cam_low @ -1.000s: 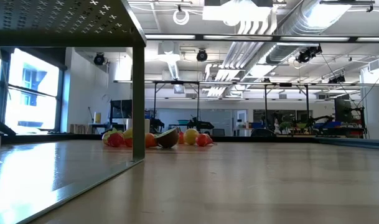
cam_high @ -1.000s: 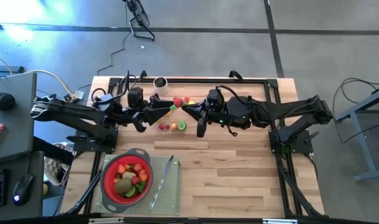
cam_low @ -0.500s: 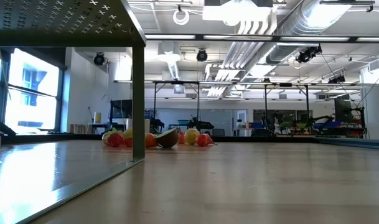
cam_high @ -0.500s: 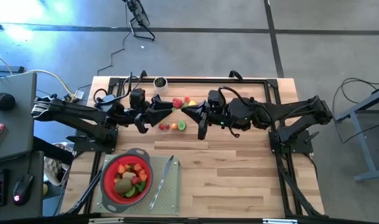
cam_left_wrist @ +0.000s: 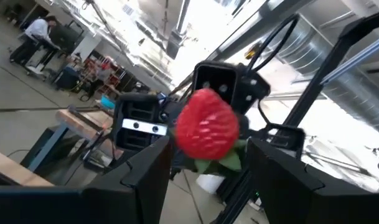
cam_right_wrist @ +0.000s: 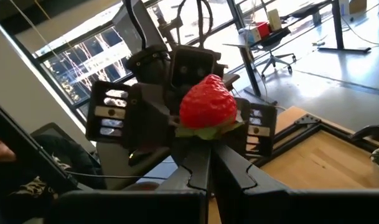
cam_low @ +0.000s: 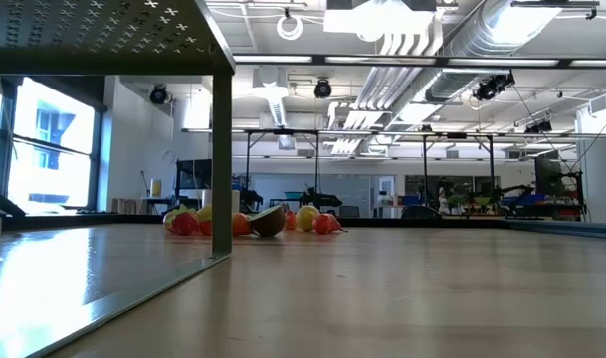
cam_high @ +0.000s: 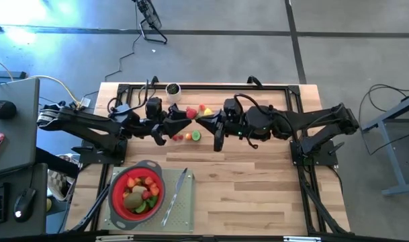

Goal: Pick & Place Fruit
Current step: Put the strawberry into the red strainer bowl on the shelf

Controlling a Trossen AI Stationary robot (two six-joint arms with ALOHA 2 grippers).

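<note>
1. Nearest us, the red strainer [cam_high: 113, 196] sits on its grey mat [cam_high: 184, 212] already loaded with toy fruit, the slim knife [cam_high: 177, 195] lying beside it.
2. Beyond it, a few loose fruit [cam_high: 187, 136] lie on the bare wood, just on our side of the spot where the 2 arms meet.
3. There the change is plain: over the past second the left arm has slid in toward the right one, closing the gap. We read this as a hand-over in progress, not yet a placement.
4. The strawberry [cam_right_wrist: 206, 106] hangs in mid-air above the back half of the table, between the 2 grippers and well apart from the strainer.
5. The right gripper [cam_right_wrist: 209, 155] has its fingers pressed together, pinching the strawberry's green leaf at the tips. Its arm reaches in high and nearly level from the right.
6. The left gripper [cam_left_wrist: 208, 149] faces it head-on with its fingers spread, 1 on each side of the berry. We cannot tell whether they touch it.
7. Farther back, more fruit [cam_high: 199, 109] and a small cup [cam_high: 172, 89] stand near the table's far edge.
</note>
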